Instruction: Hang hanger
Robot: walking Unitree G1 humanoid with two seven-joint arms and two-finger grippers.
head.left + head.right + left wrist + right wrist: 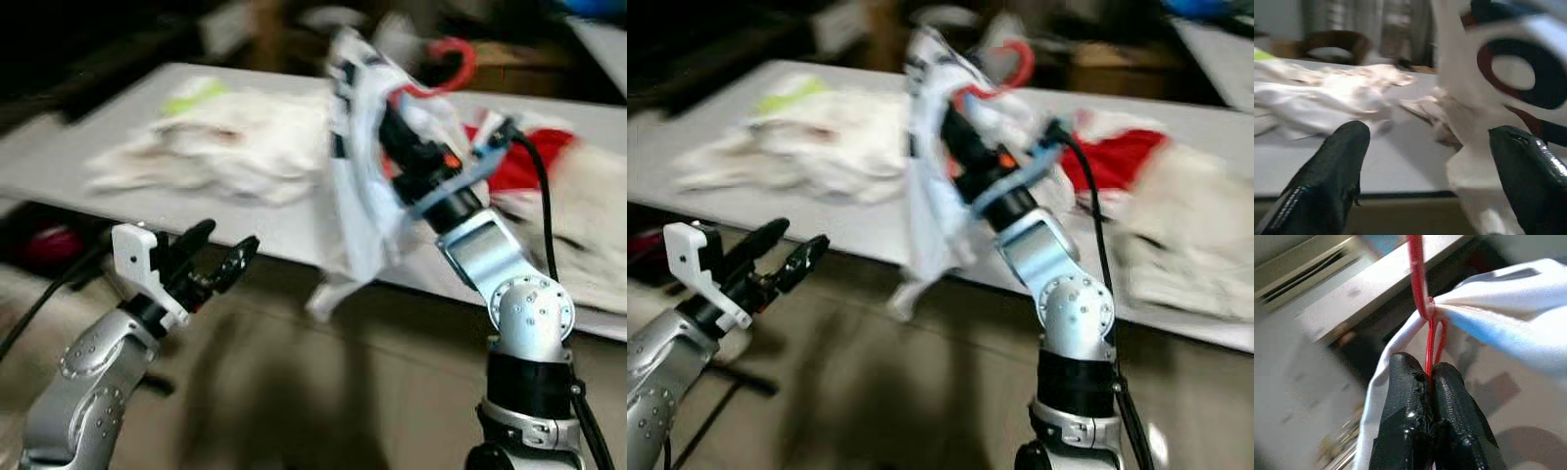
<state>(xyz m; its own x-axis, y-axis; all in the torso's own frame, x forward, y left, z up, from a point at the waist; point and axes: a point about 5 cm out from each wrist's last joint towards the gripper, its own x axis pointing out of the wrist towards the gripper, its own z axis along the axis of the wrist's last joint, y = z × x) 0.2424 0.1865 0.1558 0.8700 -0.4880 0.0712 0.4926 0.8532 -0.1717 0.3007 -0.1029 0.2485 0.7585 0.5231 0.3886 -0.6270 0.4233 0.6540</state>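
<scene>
Right wrist view has the right gripper (1431, 374) pinched tight on the thin red wire of the hanger (1420, 284), just below where the neck comes out of the garment's collar. Fingertips (1409, 377) press together w/ the wire between them, no gap visible. Head views show the same arm raised over the table edge (284, 240), hanger hook (453, 61) curling up at the top and a white shirt (358, 196) w/ dark and blue markings draped from it, its lower end dangling past the table edge toward the floor.

Left gripper (217, 257) sits low and off to the robot's left, in front of the table, fingers spread apart & holding nothing. Left wrist view looks between those two fingers (1332, 171) at the table top and the hanging shirt beyond.

Progress, as a judgement: pickup looks done, since hanger + shirt are lifted clear and carried by the right arm. Hanging itself is not yet done; hook isn't on anything, and no rail or rod can be made out. Head views are blurred, so background detail is unreliable. More white laundry (216, 147) and a red cloth (534, 157) lie on the table, apart from the held piece. What's left: find the rail, bring hook over it, let go.
</scene>
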